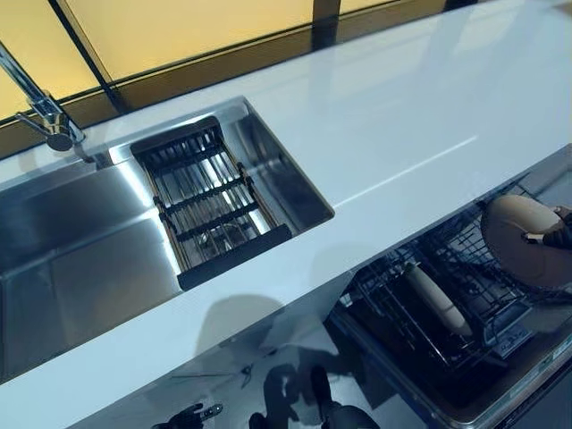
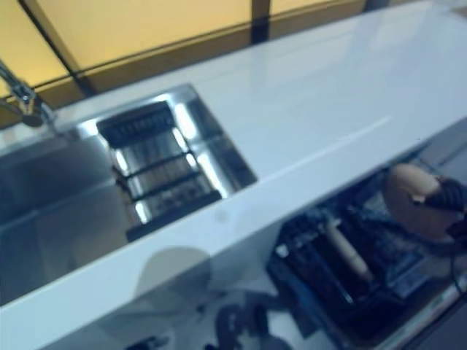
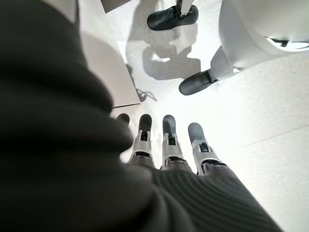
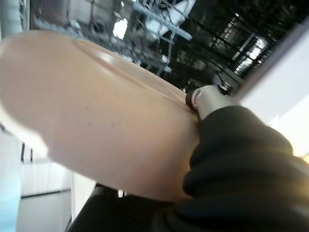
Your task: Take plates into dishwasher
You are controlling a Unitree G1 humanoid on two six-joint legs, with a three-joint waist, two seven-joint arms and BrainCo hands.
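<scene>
The dishwasher rack (image 1: 456, 304) is seen nearest, drawn out below the front edge of the white tabletop (image 1: 402, 125), at the robot's right. Its dark wires form rows of slots. One beige plate (image 1: 436, 299) is stood on edge in the rack, its long axis running from the tabletop side toward the open front of the dishwasher.

A second beige plate (image 1: 523, 237) is held above the right part of the rack by the right hand (image 1: 559, 234). This plate is tilted, with its broad underside turned toward the head camera and its rim near the upper wires of the rack; whether it touches them cannot be told. In the right wrist view the thumb (image 4: 203, 99) is pressed on the plate's face near the rim, so the plate is pinched in that hand. The rack wires are seen behind the plate there.

A steel sink (image 1: 80, 250) is set into the tabletop at the left, well apart from the rack. A black wire drainer (image 1: 207, 198) is laid across its right end, and a tap (image 1: 40, 107) is mounted behind it.

The left hand (image 3: 166, 145) is hung low over the floor (image 3: 270, 111), its fingers straight and nothing held.
</scene>
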